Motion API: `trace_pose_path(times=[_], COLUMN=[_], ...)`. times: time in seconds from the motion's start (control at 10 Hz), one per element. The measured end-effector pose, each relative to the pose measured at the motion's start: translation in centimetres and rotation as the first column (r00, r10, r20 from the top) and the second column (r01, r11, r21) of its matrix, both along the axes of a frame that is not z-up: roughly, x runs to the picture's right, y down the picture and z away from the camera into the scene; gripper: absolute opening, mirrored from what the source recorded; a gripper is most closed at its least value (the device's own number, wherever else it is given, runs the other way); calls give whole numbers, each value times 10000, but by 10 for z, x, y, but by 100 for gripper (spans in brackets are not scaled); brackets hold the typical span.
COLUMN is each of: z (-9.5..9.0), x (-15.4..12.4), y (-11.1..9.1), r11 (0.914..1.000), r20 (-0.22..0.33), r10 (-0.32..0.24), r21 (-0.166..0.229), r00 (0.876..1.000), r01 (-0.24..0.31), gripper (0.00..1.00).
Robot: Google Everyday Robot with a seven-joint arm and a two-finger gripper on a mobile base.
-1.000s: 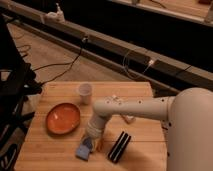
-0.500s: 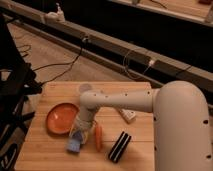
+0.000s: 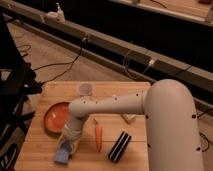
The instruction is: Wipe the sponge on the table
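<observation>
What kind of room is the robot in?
Probably a robot lab or workshop: loose cables trail across the floor, a long rail runs behind, and the wooden table holds things like a plate, cup and carrot. The gripper holds the sponge down near the table's front edge.

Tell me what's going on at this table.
The robot's arm reaches down over the table, with its tool shut on a light-blue sponge that sits on the wood at the near edge. An orange plate lies just behind the sponge, with a carrot and a black block off to the side. A cup stands near the far edge. It looks mid-wipe.
</observation>
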State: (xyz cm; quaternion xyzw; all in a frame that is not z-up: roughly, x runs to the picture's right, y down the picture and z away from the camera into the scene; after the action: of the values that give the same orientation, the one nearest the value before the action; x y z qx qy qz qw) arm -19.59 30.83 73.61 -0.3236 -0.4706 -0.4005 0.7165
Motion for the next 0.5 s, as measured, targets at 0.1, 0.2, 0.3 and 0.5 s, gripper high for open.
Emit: trace_pose_path(times=[0.1,0.2,0.3,0.5], z=[-4,-7,-10,-8], x=[8,16,27,47], y=[11,21,32,39], r11=[9996,9984,9962,9922], r20=[-213,-434,-708,-1224], r10=[176,333,525,810], r21=[-229,-440,-663,-843], r00=[9996,9985,9961,9892], r01=[-181,-352,-572,-917], gripper=[0,0,0,0])
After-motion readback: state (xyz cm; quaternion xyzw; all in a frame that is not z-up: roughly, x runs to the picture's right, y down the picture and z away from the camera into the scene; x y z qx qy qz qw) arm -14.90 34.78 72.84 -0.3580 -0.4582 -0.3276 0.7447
